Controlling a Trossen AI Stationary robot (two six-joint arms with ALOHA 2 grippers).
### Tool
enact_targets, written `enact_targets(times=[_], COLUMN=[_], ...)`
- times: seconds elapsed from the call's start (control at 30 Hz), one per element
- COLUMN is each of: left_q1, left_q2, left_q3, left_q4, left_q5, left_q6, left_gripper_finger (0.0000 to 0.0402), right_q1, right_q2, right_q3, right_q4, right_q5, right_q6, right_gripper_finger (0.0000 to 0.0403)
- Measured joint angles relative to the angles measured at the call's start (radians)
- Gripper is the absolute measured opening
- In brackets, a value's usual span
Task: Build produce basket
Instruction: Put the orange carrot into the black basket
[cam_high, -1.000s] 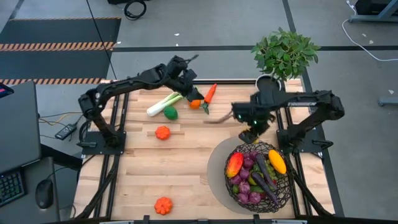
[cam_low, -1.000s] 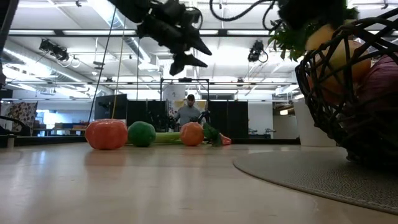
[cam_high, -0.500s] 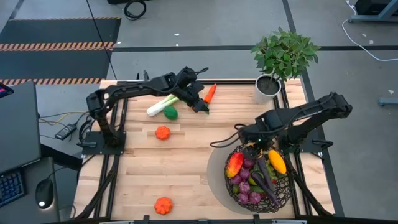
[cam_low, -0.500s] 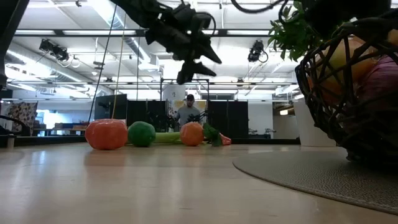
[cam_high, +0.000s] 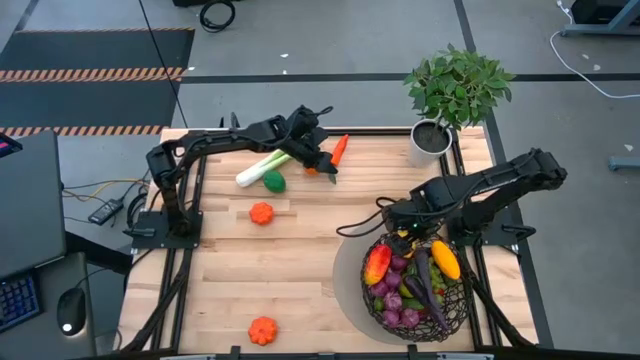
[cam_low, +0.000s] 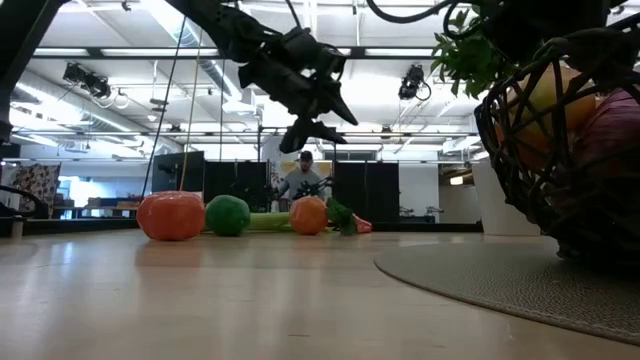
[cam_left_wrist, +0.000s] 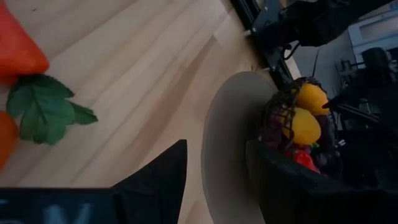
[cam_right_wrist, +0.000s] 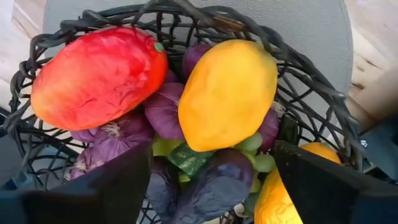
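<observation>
— At lower right of the high view, where's the round dark woven-wire basket (cam_high: 418, 288)?

— On its grey mat, heaped with produce. The right hand (cam_high: 408, 229) hangs over its upper rim, fingers wide, empty.

— And the left hand (cam_high: 322, 163)?

— Upper middle, half open, empty, above the orange carrot (cam_high: 339, 149). I'd drop straight, closing across its middle.
</observation>
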Motion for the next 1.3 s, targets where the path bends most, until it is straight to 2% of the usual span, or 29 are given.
enact_targets(times=[0.2,0.37,0.57,0.77,0.87,1.0,1.1,1.2,1.3], left_q1=[0.001,-0.002,-0.002,-0.003,-0.012,-0.031,-0.045,-0.048,-0.038], left_q2=[0.0,0.0,0.005,0.091,0.137,0.164,0.181,0.238,0.334], left_q3=[0.0,0.0,0.0,0.001,0.016,0.091,0.175,0.299,0.444], left_q4=[0.002,0.013,0.061,0.069,0.066,0.074,0.026,-0.12,-0.267], left_q5=[-0.029,-0.187,-0.353,-0.354,-0.321,-0.331,-0.433,-0.528,-0.55], left_q6=[0.015,0.098,0.183,0.067,0.0,0.032,0.143,0.256,0.311], left_gripper_finger=[0.0193,0.0222,0.0259,0.0276,0.0277,0.0277,0.0276,0.0271,0.0267], right_q1=[-0.025,-0.067,-0.073,-0.048,-0.045,-0.045,-0.044,-0.043,-0.04], right_q2=[-0.018,-0.059,-0.12,-0.169,-0.184,-0.193,-0.195,-0.197,-0.2], right_q3=[0.001,0.001,0.001,0.002,0.002,0.002,0.002,0.002,0.002], right_q4=[0.014,0.012,0.014,0.039,0.051,0.057,0.057,0.057,0.057], right_q5=[0.019,0.026,0.027,0.031,0.039,0.042,0.042,0.041,0.035], right_q6=[0.001,0.011,0.097,0.176,0.201,0.21,0.21,0.209,0.203], right_gripper_finger=[0.0359,0.0359,0.0358,0.0358,0.0358,0.0358,0.0358,0.0358,0.0358])
